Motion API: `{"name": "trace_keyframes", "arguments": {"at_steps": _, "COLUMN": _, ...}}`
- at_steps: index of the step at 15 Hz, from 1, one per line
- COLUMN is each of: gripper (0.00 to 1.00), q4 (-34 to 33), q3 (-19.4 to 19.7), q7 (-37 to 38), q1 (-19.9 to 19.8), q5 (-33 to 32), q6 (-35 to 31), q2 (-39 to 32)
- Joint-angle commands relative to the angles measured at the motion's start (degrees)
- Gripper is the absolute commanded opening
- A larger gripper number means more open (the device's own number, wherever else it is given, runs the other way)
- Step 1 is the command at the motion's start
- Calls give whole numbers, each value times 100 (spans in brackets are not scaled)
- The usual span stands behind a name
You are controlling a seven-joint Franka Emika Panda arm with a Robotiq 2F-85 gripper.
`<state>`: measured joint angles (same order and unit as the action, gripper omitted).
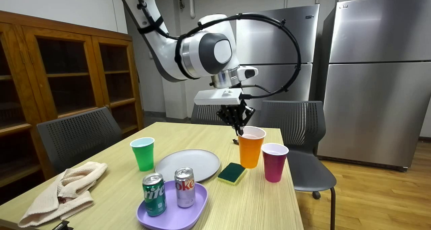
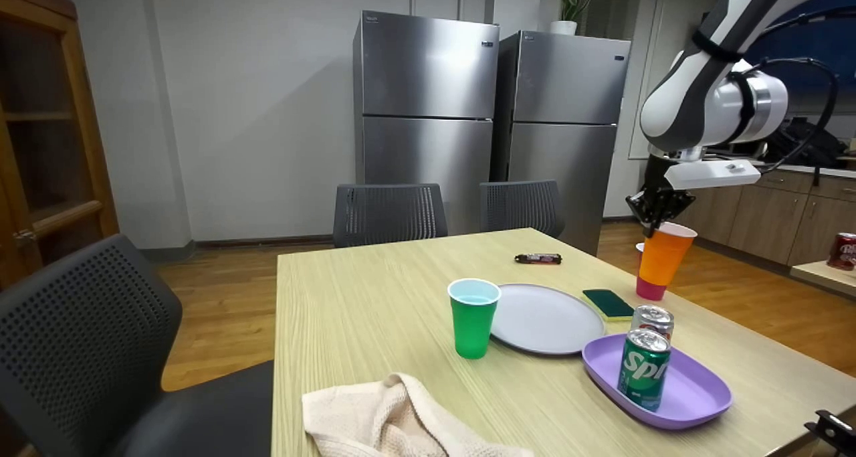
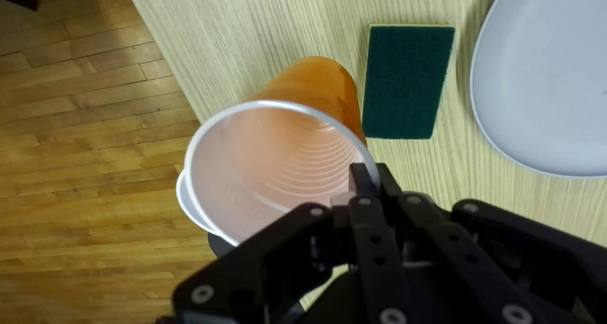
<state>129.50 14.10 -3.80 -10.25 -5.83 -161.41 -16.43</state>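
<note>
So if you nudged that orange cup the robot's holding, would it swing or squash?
The orange cup would probably swing, since the gripper pinches it at only one side of its top. It may squash easily, as its wall looks thin. It's likely light for its size, too: no drink shows inside.

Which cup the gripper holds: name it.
The orange cup: the gripper is shut on its rim. The green cup and magenta cup stand on the table, free of the gripper.
</note>
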Motion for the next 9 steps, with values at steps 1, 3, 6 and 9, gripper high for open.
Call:
{"name": "trace_keyframes", "arguments": {"at_steps": 1, "gripper": 1, "q4": 272, "q3": -80, "q7": 136, "q1": 179, "q5": -141, "q6": 120, "q2": 348}}
{"name": "trace_keyframes", "arguments": {"at_steps": 3, "gripper": 1, "q4": 336, "q3": -182, "q7": 116, "q1": 263, "q5": -71, "q6": 117, "q2": 398}}
{"name": "trace_keyframes", "arguments": {"at_steps": 6, "gripper": 1, "q4": 412, "q3": -342, "q7": 116, "q1": 386, "q5": -41, "q6": 79, "q2": 430}}
{"name": "trace_keyframes", "arguments": {"at_steps": 9, "gripper": 1, "q4": 481, "q3": -503, "q7": 148, "q1": 512, "q5": -27, "q6": 22, "q2": 400}}
